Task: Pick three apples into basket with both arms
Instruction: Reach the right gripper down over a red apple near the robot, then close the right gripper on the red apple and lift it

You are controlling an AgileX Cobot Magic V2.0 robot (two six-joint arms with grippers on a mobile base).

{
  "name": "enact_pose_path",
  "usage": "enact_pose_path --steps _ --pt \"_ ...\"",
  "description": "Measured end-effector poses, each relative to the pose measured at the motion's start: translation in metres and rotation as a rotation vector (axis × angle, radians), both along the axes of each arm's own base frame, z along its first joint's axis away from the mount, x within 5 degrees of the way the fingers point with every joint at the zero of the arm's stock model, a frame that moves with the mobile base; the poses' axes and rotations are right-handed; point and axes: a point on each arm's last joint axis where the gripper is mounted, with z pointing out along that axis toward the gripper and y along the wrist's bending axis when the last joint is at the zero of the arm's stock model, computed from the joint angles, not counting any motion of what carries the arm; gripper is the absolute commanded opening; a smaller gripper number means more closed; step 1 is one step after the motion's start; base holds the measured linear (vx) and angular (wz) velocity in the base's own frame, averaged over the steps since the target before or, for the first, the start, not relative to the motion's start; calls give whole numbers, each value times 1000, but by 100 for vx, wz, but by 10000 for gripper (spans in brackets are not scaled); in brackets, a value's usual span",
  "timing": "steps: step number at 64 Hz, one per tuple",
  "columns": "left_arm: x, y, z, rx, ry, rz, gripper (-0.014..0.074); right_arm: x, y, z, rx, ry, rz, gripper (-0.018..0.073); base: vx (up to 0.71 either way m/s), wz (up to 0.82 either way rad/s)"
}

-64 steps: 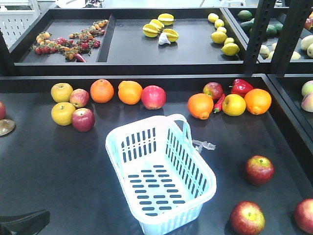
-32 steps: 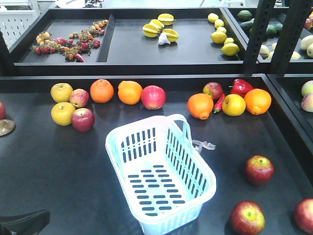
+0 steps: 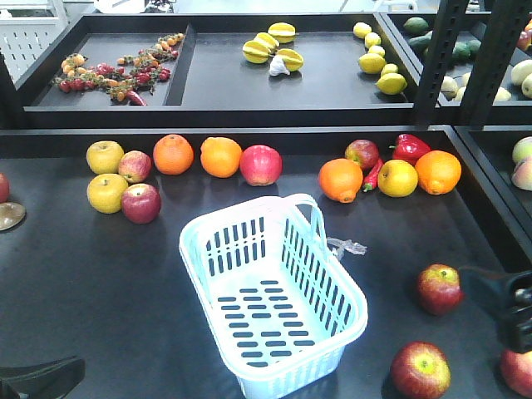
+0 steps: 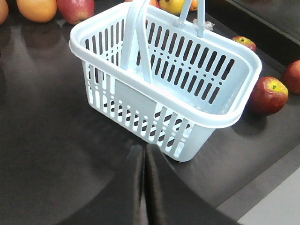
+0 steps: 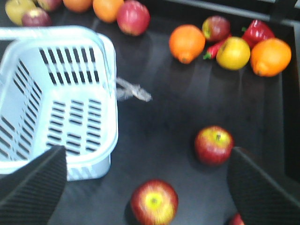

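The pale blue basket [image 3: 193, 249] stands empty in the middle of the black table, its handle up. Three red apples lie to its right: one farther back [image 3: 439, 288], one near the front [image 3: 420, 370], and one at the right edge [image 3: 517, 371]. My right gripper [image 5: 146, 152] hovers open and wide above them; the front apple [image 5: 154, 201] lies between its fingers and the far apple [image 5: 213, 144] is close to the right finger [image 5: 262, 187]. My left gripper [image 4: 145, 149] is shut and empty, its tips well to the left of the basket.
Along the back of the table lie oranges [image 3: 221, 156], yellow apples [image 3: 107, 192], other red apples [image 3: 261, 165] and a red pepper [image 3: 410, 147]. A clear plastic scrap [image 3: 347, 246] lies beside the basket. A raised shelf with starfruit and lemons stands behind, black posts [image 3: 436, 58] at right.
My right gripper has come into the front view from the right edge, over the apples. The basket, the fruit and my left gripper have not moved.
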Motion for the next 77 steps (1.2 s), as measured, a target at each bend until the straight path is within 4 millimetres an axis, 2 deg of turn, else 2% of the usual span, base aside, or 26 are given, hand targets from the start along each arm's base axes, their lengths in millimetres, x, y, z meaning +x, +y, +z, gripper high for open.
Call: enact_pose_path --steps 10,32,48,61,69,77 --pt "0 0 0 0 0 0 -8 17 6 -21 -56 178 -9 687 0 0" --pt "0 0 0 0 0 0 -8 67 24 -87 -164 609 -56 640 0 0" --pt "0 0 0 0 0 0 -8 108 32 -104 -246 715 -145 629 0 0" --pt "0 0 0 0 0 0 -8 127 37 -125 -275 792 -165 622 0 0" --pt "0 0 0 0 0 0 -8 136 27 -141 -228 851 -231 615 0 0" --pt "0 0 0 0 1 -1 -8 142 18 -149 -131 886 -256 612 0 0"
